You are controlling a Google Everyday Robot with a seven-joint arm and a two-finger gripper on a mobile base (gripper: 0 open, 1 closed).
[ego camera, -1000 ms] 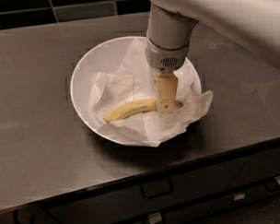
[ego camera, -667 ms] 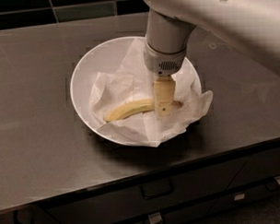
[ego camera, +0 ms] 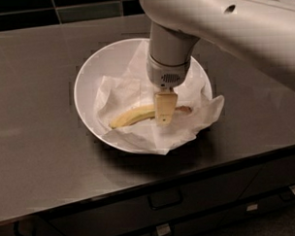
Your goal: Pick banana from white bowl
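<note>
The white bowl (ego camera: 88, 78) stands on the dark counter, lined with crumpled white paper (ego camera: 138, 135). The pale yellow banana (ego camera: 130, 116) lies on the paper in the bowl's front half, its brownish stem tip (ego camera: 184, 109) pointing right. My gripper (ego camera: 165, 108) hangs straight down from the grey wrist (ego camera: 167, 66) into the bowl. Its tan tip covers the banana's right part, just left of the stem. The banana still rests on the paper.
The dark counter (ego camera: 37, 158) runs around the bowl, with its front edge close below the bowl. Drawers with handles (ego camera: 165, 199) sit under the counter. A dark tiled wall (ego camera: 61, 9) runs along the back. My arm (ego camera: 241, 29) crosses the upper right.
My gripper has shifted a little to the left and lower along the banana. The banana and the bowl have not moved.
</note>
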